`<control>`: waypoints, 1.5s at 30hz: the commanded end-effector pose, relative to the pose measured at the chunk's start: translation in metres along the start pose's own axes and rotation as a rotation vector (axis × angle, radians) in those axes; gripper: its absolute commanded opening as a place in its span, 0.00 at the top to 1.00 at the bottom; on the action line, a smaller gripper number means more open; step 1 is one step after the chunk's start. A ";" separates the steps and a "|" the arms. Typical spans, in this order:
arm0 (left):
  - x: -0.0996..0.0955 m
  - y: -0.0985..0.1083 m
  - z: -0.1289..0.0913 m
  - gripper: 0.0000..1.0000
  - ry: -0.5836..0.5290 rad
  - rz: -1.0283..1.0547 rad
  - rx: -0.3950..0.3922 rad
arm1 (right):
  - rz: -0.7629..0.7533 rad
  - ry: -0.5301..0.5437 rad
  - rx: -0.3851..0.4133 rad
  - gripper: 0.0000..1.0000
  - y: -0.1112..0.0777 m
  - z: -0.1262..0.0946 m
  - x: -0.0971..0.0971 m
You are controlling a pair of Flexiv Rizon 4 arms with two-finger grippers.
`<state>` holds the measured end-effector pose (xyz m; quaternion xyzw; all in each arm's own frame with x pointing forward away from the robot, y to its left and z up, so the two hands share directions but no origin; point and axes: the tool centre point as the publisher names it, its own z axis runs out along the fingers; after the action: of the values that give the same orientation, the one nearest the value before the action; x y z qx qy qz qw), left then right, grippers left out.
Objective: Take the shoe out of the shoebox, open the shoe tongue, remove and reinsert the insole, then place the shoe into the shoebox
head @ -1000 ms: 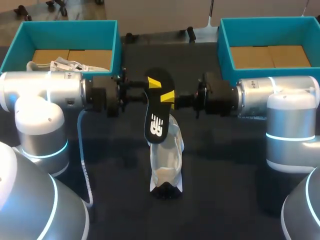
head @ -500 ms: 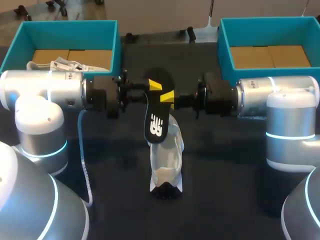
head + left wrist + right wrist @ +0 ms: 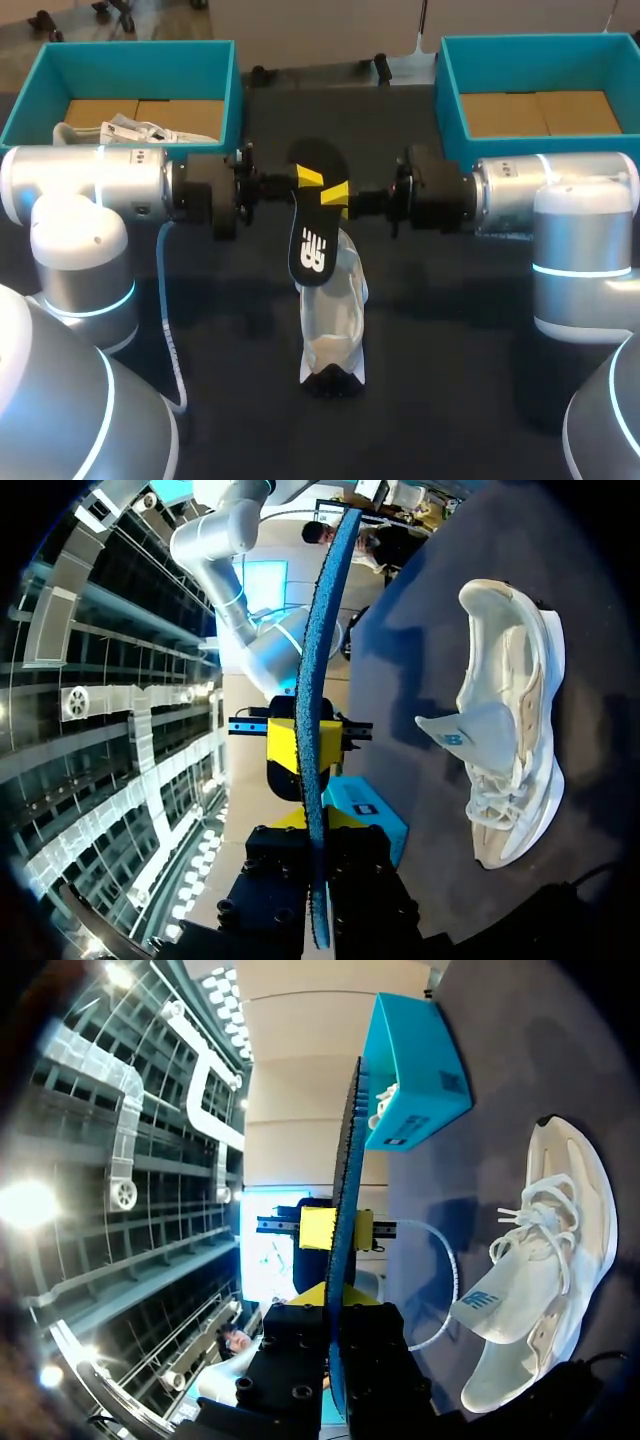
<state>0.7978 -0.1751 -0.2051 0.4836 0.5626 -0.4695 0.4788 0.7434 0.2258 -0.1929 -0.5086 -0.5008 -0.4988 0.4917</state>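
Head view: left gripper [image 3: 308, 177] & right gripper [image 3: 336, 191] each pinch insole [image 3: 312, 235] at opp. edges; insole tilted, long axis far-to-near, near end over shoe [image 3: 335, 320]; left wrist view: insole [image 3: 318, 730] edge-on betw. fingers, shoe [image 3: 510, 730] off to one side; right wrist view: insole [image 3: 345, 1230] likewise edge-on, shoe [image 3: 545, 1260] tongue up.

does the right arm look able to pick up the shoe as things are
Probably not yet. The right gripper is shut on the insole, which the left gripper also grips. The shoe lies on the table just below; the arm would need to let go first.
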 end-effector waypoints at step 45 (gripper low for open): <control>0.039 -0.085 -0.043 1.00 0.200 -0.379 0.145 | -1.050 -0.390 0.362 0.00 -0.019 -0.070 0.037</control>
<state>0.7061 -0.1364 -0.2332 0.4455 0.6523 -0.5407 0.2893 0.7248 0.1563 -0.1591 -0.2030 -0.8306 -0.4881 0.1748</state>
